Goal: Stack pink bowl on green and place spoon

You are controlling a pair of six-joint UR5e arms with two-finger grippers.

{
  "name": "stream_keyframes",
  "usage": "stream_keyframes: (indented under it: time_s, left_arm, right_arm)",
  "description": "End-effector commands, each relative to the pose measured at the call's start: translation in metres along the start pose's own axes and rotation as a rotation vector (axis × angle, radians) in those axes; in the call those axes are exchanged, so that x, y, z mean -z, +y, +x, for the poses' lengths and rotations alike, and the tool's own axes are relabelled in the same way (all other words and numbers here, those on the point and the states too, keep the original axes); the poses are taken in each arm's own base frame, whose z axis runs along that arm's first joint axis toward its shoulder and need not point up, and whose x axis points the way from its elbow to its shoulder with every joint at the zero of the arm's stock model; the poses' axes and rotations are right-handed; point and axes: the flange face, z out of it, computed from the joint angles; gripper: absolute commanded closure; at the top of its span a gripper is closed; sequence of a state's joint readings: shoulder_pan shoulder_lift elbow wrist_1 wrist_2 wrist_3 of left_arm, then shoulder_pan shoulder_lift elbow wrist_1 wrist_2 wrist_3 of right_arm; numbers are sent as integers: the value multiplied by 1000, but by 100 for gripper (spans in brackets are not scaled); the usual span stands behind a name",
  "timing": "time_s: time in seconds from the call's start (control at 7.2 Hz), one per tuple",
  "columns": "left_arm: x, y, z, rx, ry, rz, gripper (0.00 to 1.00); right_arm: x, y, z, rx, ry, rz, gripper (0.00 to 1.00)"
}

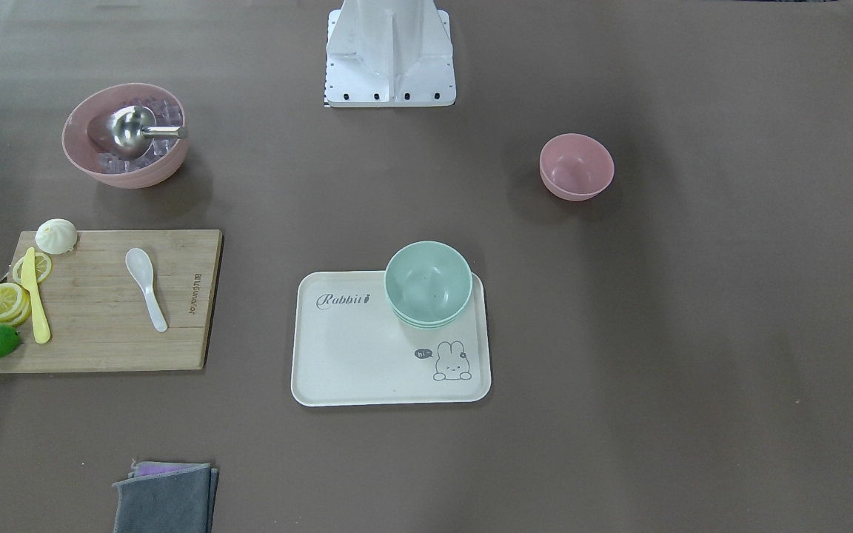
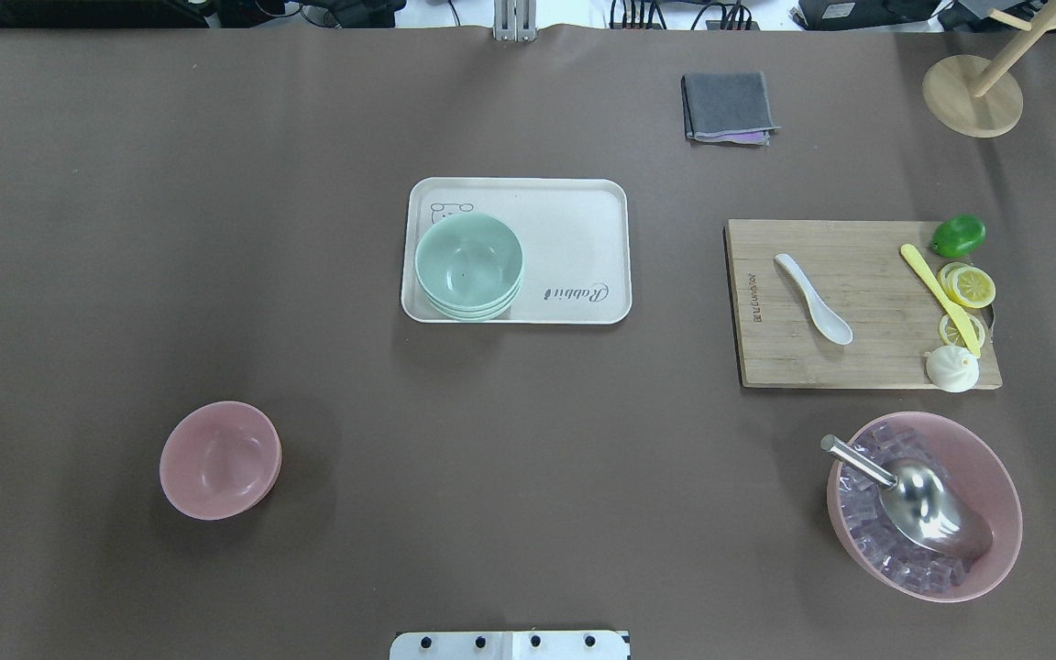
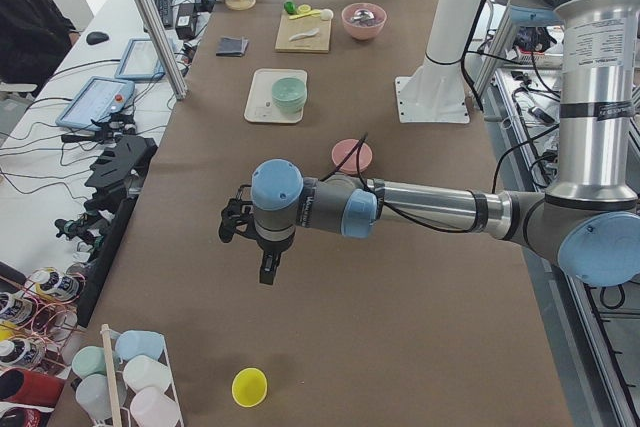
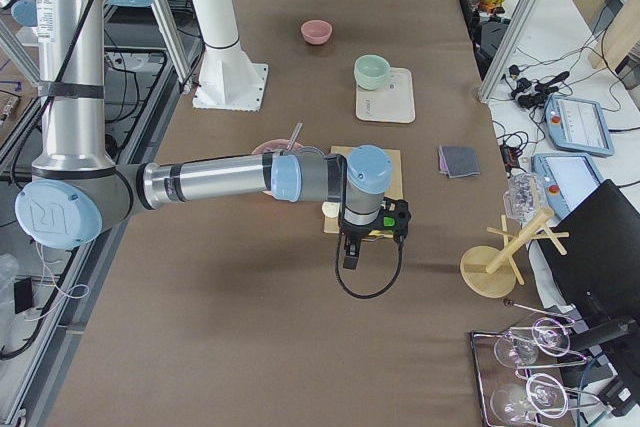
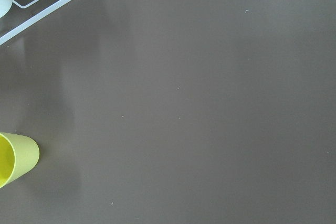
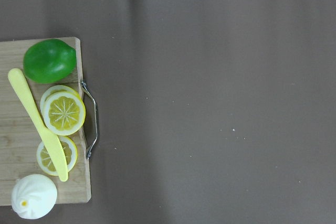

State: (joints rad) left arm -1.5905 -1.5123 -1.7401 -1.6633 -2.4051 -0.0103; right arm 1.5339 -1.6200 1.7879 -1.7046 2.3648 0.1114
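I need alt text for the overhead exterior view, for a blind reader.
Stacked green bowls sit on a cream tray at centre; a small pink bowl stands alone at lower left. At right, a white spoon lies on a wooden board; below it, a large pink bowl holds ice and a metal scoop.

tray (image 2: pixel 574 211) mid-table, bowl stack (image 2: pixel 468 261) on its near-left corner | lone bowl (image 2: pixel 219 458) on table, robot's left, nearer base | board (image 2: pixel 867 357) right of tray, spoon (image 2: pixel 812 298) on it | big bowl (image 2: pixel 995 477) base-side of board, scoop (image 2: pixel 922 509) in it | cloth (image 2: pixel 728 105) far edge
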Motion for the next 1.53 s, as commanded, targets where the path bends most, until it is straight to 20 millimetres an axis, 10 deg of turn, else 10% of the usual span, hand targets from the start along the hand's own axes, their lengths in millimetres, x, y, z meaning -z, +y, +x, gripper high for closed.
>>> stream_keyframes:
  time_s: [0.0,0.56,0.97,1.39]
  left_arm:
    - [23,-16,30,17,4,50,2]
    - [-8,-58,223,223,147,-22,2]
    - [-97,-13,334,356,166,-56,2]
    - [-157,64,354,299,160,-77,3]
  right_arm:
    - [6,-4,-7,40,-8,40,0]
    - [5,-9,-17,72,-11,50,0]
    - [5,-9,-18,71,-12,50,0]
    - [6,-8,-24,68,-55,45,0]
